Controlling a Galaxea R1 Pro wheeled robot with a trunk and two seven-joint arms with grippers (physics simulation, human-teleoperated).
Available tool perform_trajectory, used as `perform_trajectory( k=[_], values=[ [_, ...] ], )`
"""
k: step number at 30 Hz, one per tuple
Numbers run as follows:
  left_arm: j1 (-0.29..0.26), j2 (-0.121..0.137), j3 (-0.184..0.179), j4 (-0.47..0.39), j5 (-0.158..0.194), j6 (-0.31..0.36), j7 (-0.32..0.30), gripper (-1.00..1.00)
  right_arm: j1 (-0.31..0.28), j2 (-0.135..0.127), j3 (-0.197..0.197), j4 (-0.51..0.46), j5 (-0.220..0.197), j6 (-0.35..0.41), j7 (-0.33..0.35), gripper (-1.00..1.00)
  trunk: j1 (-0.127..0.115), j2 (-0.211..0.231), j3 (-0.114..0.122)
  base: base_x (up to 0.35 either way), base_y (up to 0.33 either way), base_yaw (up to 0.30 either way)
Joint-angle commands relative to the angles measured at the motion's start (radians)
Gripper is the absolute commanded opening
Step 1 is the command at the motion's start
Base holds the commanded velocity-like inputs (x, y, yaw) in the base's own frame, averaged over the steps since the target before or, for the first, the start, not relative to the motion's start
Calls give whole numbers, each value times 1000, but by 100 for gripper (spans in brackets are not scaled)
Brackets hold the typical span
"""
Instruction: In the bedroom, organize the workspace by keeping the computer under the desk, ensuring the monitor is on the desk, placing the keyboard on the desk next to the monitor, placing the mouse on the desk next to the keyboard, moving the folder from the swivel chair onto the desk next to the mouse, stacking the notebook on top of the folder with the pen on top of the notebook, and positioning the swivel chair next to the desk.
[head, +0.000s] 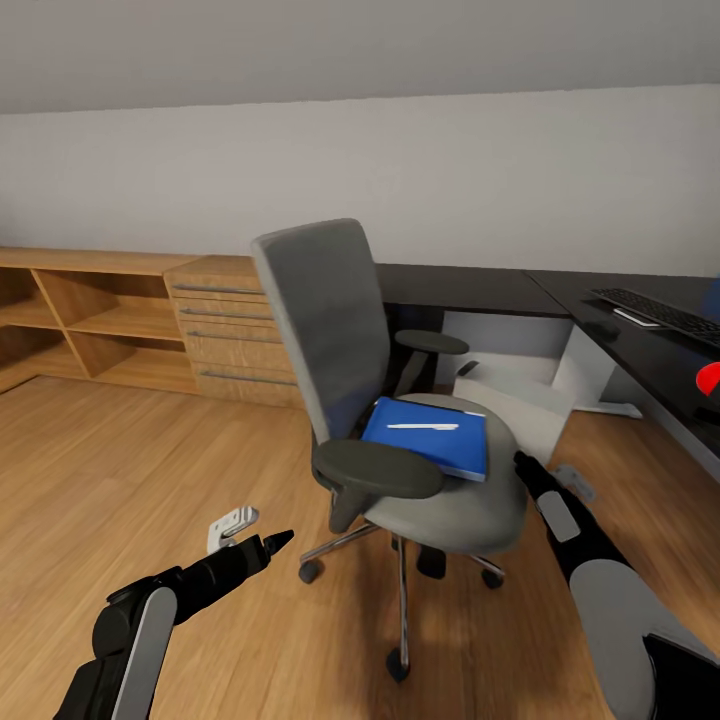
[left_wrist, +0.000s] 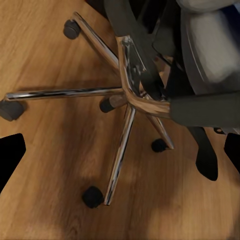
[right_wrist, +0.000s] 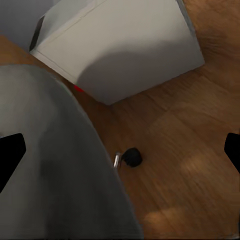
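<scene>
On the far left stands a light wooden drawer unit with open shelves, clear of the work. The left gripper hangs low over the plank floor beside the grey upholstered swivel chair; its wrist camera looks down on the chrome five-star base, and the dark fingertips at the picture's two edges stand wide apart, holding nothing. On the chair's seat lies the thin bright blue folder with the short white-silver pen on top. I judge that lifting the folder is the step in hand. The right gripper hovers at the seat's edge, spread and empty, just beside the folder; it needs to come over the seat and catch an edge without rolling the pen off. The black armrest crowds the near side. Behind sits the pale grey-white computer tower, under the glossy black desk, whose dark keyboard lies at the right.
</scene>
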Motion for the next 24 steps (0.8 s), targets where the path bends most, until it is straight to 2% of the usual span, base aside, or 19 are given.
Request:
perform_trajectory(
  k=[1, 5, 13, 24],
  values=[
    [-1, -1, 3, 0, -7, 6, -10, 100, 0, 1, 3, 33, -35, 19, -3, 100, 0, 0, -1, 0, 0, 0],
    [-1, -1, 3, 0, -7, 6, -10, 100, 0, 2, 5, 32, -69, 39, -2, 100, 0, 0, -1, 0, 0, 0],
    [-1, -1, 3, 0, -7, 6, -10, 100, 0, 3, 8, 30, -77, 51, -2, 100, 0, 0, -2, 0, 0, 22],
    [-1, -1, 3, 0, -7, 6, -10, 100, 0, 3, 8, 29, -78, 54, -1, 100, 0, 0, -7, 0, 0, 228]
  ],
)
